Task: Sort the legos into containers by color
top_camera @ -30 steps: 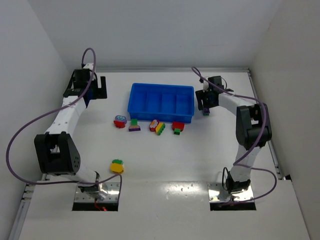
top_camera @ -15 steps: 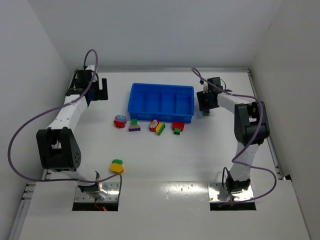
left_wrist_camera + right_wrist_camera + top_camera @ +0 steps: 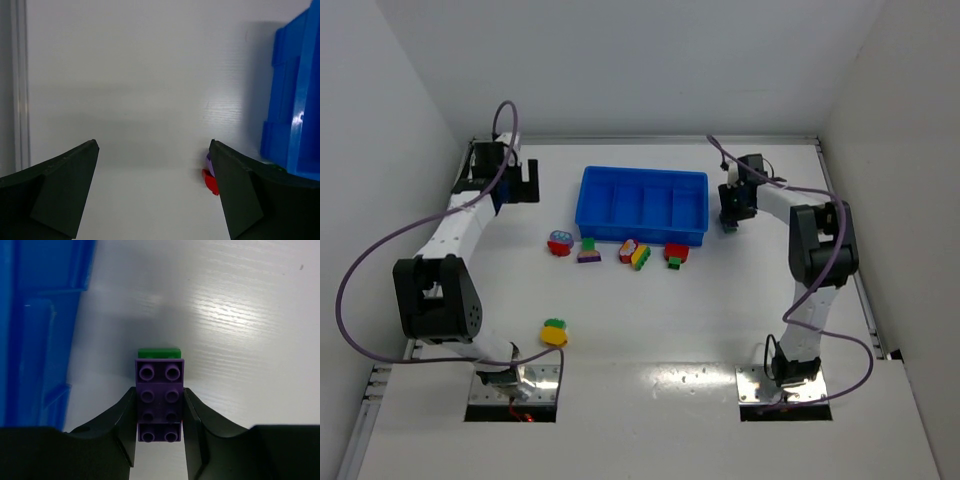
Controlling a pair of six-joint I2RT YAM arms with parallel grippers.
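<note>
- Right fingers point(image 3: 125, 415) clamped on purple-and-green lego point(image 3: 160, 375), just right of blue tray point(image 3: 640, 234).
- Left fingers point(image 3: 60, 190) spread wide, holding nothing, above the table point(image 3: 140, 75).
- Other legos point(image 3: 640, 254) lie before the tray.

A flat white table point(image 3: 650, 320) fills the scene, closed in by plain white walls: a back wall point(image 3: 640, 60) on the far side, a left wall point(image 3: 370, 150) and a right wall point(image 3: 910, 150). A thin grey strip point(image 3: 640, 139) runs along the table's far edge, and a pale rail point(image 3: 17, 85) lines its left edge. At the near edge sit a left metal plate point(image 3: 515, 392) and, well apart from it, a right metal plate point(image 3: 785, 395), both shiny.
</note>
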